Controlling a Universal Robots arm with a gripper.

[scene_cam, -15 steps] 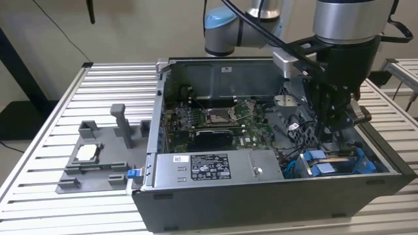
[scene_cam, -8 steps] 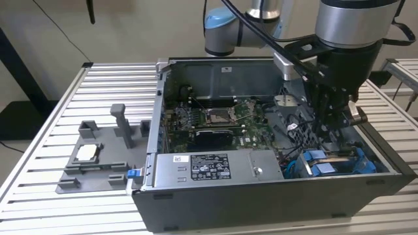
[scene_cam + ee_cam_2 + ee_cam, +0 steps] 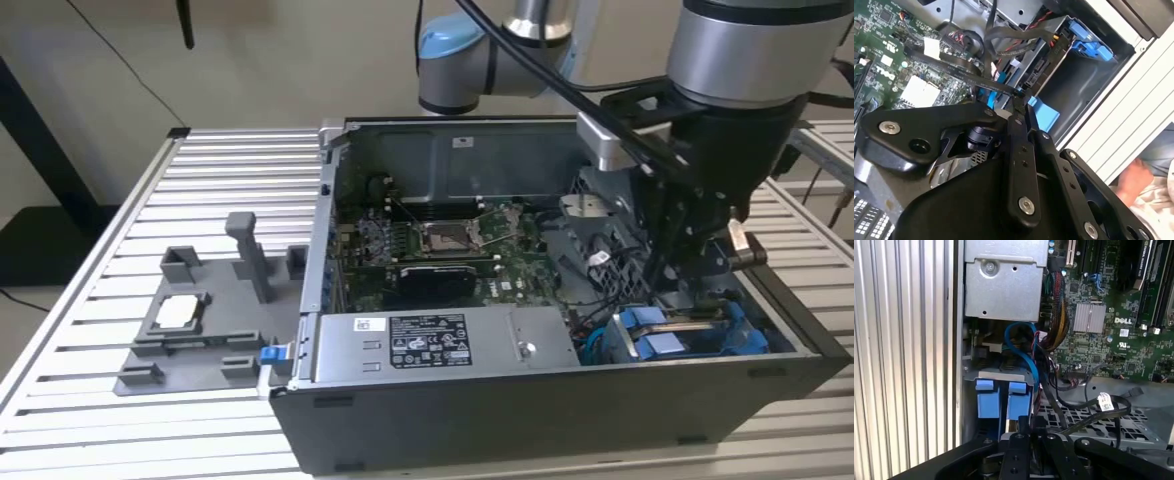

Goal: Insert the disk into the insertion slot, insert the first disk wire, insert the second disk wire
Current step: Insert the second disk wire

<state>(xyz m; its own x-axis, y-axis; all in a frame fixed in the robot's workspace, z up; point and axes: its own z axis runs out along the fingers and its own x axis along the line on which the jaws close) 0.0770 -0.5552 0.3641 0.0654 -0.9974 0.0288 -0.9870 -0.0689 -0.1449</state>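
Observation:
In the exterior view, the disk's blue carrier [image 3: 663,345] sits in the insertion slot [image 3: 747,330], the dark metal bay in the open case's corner at the exterior view's right. The carrier's two blue tabs [image 3: 986,400] lie just past my fingertips in the first wrist view. My gripper [image 3: 697,285] reaches down into the case right above that bay. In the second wrist view the fingers [image 3: 1016,130] are pressed together, pinching a flat black disk wire [image 3: 969,76] at its end beside the bay [image 3: 1079,80]. A thin blue cable [image 3: 1021,347] loops beside the carrier.
The grey labelled power-supply box [image 3: 441,340] fills the case's near side, with the green motherboard [image 3: 441,240] behind it. A grey fixture [image 3: 200,320] stands on the slatted table [image 3: 200,170] at the exterior view's left. A person's hand [image 3: 1136,177] rests outside the case.

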